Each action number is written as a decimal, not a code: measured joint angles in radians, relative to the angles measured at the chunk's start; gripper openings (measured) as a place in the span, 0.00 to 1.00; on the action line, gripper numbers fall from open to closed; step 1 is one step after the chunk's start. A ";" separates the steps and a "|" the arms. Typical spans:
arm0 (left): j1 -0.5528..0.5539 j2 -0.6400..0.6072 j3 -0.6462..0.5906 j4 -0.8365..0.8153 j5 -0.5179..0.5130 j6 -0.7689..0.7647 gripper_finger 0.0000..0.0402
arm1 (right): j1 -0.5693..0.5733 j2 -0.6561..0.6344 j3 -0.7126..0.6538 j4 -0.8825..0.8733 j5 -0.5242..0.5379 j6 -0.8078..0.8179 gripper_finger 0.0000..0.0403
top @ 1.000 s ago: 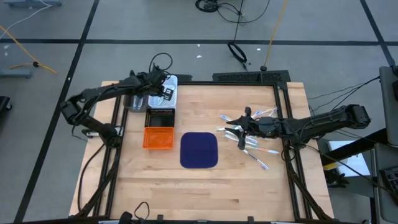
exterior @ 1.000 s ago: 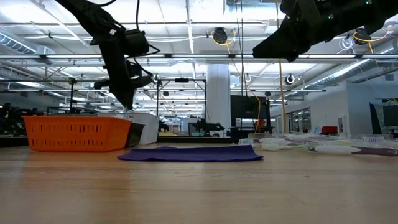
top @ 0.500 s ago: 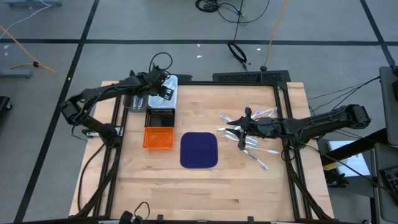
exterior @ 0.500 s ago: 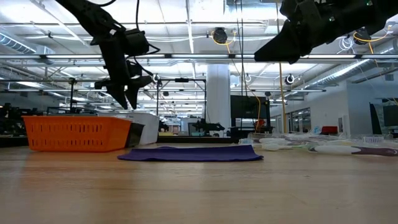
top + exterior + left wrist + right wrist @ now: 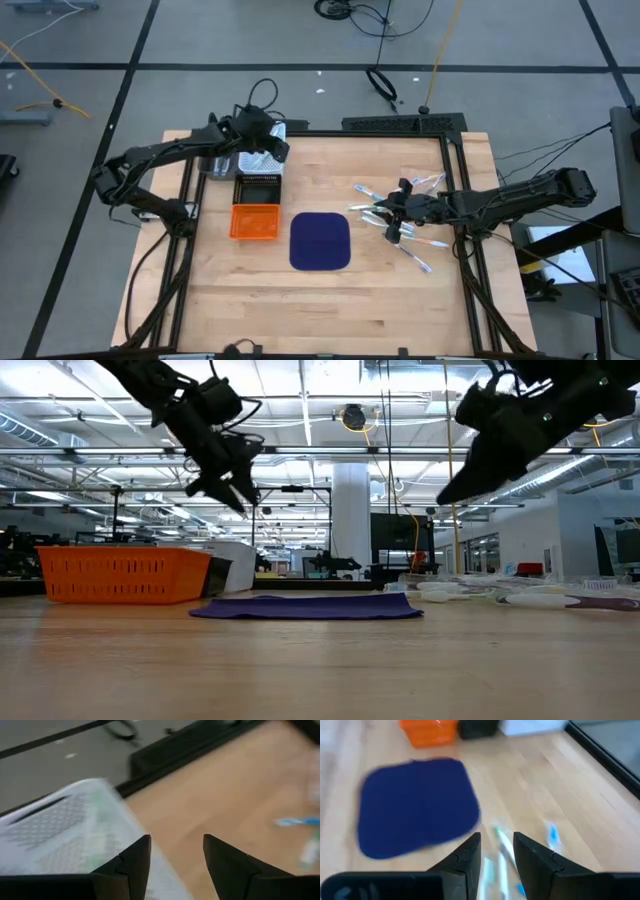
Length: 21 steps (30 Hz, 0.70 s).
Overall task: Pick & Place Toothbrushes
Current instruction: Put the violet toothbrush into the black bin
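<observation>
Several toothbrushes (image 5: 424, 243), thin white sticks with blue and pink accents, lie loose on the wooden table at the right; they show low on the right in the low view (image 5: 520, 598). My right gripper (image 5: 392, 222) hangs open just above them, slanting down; several toothbrushes (image 5: 501, 846) show on the table past its fingers. My left gripper (image 5: 266, 150) stands open in the air over the white basket (image 5: 60, 827) at the far left, with nothing between its fingers (image 5: 135, 865). In the low view it hangs high (image 5: 238, 495).
A black basket (image 5: 257, 187) and an orange basket (image 5: 254, 221) stand in a row in front of the white basket (image 5: 248, 163). A dark blue rounded-square mat (image 5: 320, 241) lies flat at the table's middle. A black frame (image 5: 400, 124) runs along the table's far edge.
My left gripper has opened over the white basket, then risen and tipped its fingers up from pointing steeply down. My right gripper has tipped downward and sunk a little toward the toothbrushes, staying open.
</observation>
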State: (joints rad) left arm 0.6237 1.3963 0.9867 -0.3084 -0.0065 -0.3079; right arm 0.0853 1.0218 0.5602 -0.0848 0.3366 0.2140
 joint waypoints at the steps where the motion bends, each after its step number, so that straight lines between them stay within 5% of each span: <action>1: -0.017 -0.001 0.000 0.021 0.021 0.005 0.44 | -0.001 0.000 0.000 -0.025 0.010 0.015 0.26; 21: -0.367 -0.002 0.000 0.167 0.084 0.112 0.45 | -0.001 0.000 0.000 -0.539 0.056 0.296 0.25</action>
State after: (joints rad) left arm 0.2568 1.3941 0.9867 -0.1417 0.0777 -0.1963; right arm 0.0840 1.0218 0.5602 -0.6241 0.3923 0.5103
